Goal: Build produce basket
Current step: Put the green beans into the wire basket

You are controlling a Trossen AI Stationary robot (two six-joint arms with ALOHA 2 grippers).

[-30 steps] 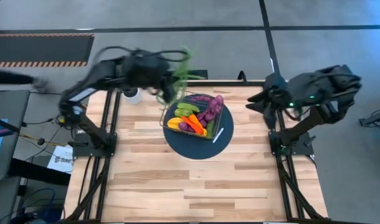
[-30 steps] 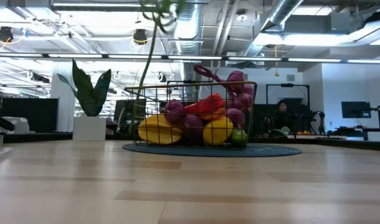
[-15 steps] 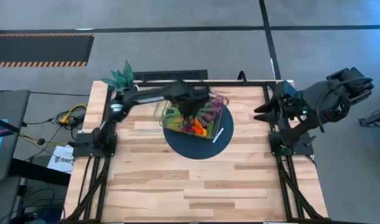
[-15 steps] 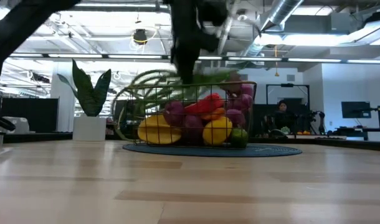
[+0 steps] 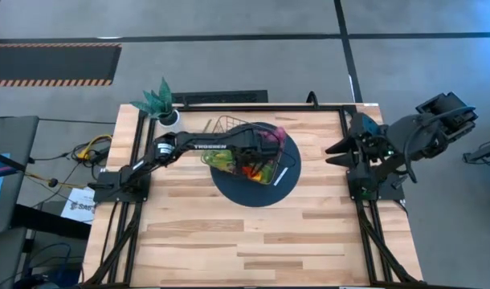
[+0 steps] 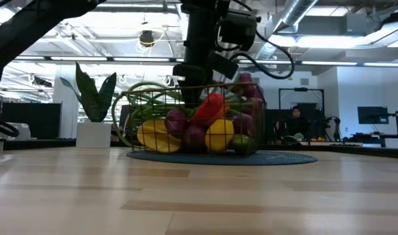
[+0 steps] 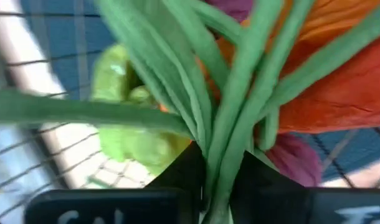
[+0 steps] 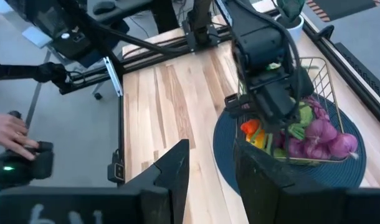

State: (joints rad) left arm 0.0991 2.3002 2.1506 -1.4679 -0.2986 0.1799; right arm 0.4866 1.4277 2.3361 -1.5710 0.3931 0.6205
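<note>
Your left pincer (image 7: 218, 186) is down inside the basket (image 5: 221, 126), clamped on the stems of the beans (image 7: 227, 124). The grip sits at the stem end, so the long pods trail forward and drape over the rest of the produce instead of bunching under the arm. In the low view the beans (image 6: 137, 98) arch out over the left end of the basket, so they look only partly settled. The basket stands on the mat (image 5: 277, 189) at the far middle of the counter (image 5: 229, 241), already holding the peppers (image 6: 209, 108), lemon (image 6: 220, 134) and purple onions; the mat seems there to mark its spot. From above, the wire frame looks skewed and tilted under the arm, so watch that the pincer is not pushing it along.

Your right pincer (image 8: 209, 165) waits well off to the right, above the counter's edge, fingers apart and holding nothing. The plant (image 5: 154, 100) stands clear at the far left corner.
</note>
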